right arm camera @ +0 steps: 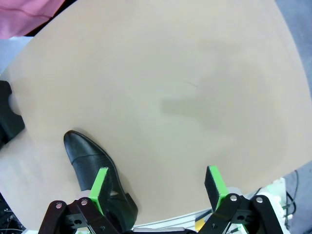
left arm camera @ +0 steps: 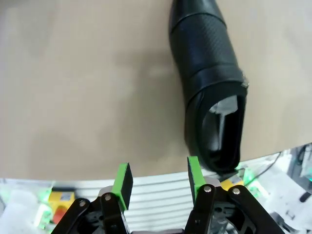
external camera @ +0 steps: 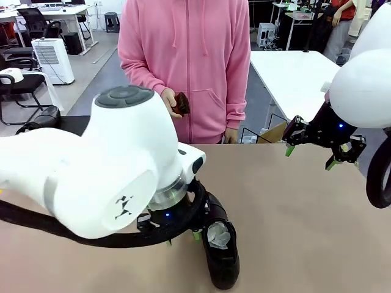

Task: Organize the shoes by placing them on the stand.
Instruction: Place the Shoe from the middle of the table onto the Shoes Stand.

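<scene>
The left tool (left arm camera: 158,183) hangs low over the table (left arm camera: 87,87), jaws parted and empty, a black shoe (left arm camera: 209,92) lying on the table just beside one green pad. The right tool (external camera: 313,154) hovers wide open, grasping nothing, well apart

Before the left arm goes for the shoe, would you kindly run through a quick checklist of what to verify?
1. Left gripper empty, jaws partly apart: ok.
2. Shoe lies free on the table, beside the gripper, not between its fingers: ok.
3. Right gripper open, empty: ok.
4. Person's hand holds a small brown object, back from the table: ok.
5. Stand's whereabouts: cannot tell.
</scene>
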You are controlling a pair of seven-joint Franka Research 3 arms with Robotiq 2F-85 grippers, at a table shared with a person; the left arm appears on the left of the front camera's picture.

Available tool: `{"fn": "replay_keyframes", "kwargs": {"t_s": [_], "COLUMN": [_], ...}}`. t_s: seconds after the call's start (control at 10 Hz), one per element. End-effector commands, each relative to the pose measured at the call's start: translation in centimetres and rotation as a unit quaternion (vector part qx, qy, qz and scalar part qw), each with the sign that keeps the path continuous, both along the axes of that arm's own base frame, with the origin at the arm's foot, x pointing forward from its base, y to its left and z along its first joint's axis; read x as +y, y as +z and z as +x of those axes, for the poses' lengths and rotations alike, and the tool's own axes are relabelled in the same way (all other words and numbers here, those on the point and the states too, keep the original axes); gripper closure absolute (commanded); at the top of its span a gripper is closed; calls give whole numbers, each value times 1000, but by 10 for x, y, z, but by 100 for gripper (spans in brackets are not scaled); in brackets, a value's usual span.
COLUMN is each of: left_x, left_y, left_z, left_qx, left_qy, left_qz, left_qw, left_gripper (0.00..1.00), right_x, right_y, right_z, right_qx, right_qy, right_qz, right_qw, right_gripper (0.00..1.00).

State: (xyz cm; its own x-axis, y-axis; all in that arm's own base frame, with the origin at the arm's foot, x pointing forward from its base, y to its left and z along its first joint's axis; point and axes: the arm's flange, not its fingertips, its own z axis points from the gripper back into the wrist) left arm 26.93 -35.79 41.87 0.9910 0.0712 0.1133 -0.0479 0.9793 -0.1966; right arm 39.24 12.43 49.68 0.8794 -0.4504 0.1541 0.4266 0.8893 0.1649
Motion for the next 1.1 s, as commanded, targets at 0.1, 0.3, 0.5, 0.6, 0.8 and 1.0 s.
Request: {"fn": "replay_keyframes", "kwargs": {"t_s": [0.1, 0.3, 0.5, 0.6, 0.8, 1.0], "left_x": [-18, -30, -43, -45, -47, -52], "left_y": [-23, -31, -32, -31, -41, -52], "left_z": [14, 18, 16, 15, 18, 19], "left_qx": [-21, -16, -14, -15, -4, 10], "left_qy": [-39, -54, -76, -79, -81, -80], "left_qz": [11, 5, -8, -10, 0, 4], "left_qw": [999, 998, 997, 997, 997, 997], "left_gripper": [39, 39, 39, 39, 39, 39], "right_x": [-2, -2, -2, -2, -2, -2], "right_y": [1, 1, 1, 1, 1, 1], "right_z": [0, 0, 0, 0, 0, 0], "right_qx": [-4, -4, -4, -4, -4, -4], "right_qy": [9, 9, 9, 9, 9, 9], "right_qz": [4, 4, 4, 4, 4, 4], "right_qw": [1000, 1000, 1000, 1000, 1000, 1000], "right_gripper": [0, 0, 0, 0, 0, 0]}}
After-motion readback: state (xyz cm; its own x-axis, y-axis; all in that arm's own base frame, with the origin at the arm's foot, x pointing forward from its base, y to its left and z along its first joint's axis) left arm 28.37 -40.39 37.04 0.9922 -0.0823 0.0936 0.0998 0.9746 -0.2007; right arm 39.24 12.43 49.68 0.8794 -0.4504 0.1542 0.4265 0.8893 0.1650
